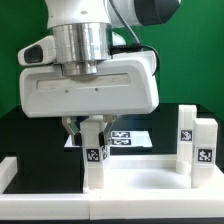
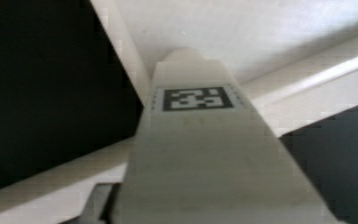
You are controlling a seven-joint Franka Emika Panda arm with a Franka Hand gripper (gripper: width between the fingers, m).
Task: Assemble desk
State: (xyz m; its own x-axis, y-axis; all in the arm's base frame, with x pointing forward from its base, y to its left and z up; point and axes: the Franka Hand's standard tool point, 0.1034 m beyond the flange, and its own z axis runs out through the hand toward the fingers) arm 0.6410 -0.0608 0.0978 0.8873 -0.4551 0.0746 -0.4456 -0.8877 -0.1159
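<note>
the gripper (image 1: 93,128) is pinching an upright tagged leg (image 1: 95,160) between its jaws, with two more legs (image 1: 196,143) standing at three o'clock on the tabletop (image 1: 130,185)

Black table (image 1: 25,135), white rails (image 1: 8,168) along edges. Wide white tabletop (image 1: 140,195) lies flat at front. One leg (image 1: 96,158) upright at tabletop's front left corner, under arm. Two more legs (image 1: 195,140) upright together at exterior view's right, side by side, whether touching unclear. Marker board (image 1: 125,137) flat on table behind, partly hidden by front leg.
</note>
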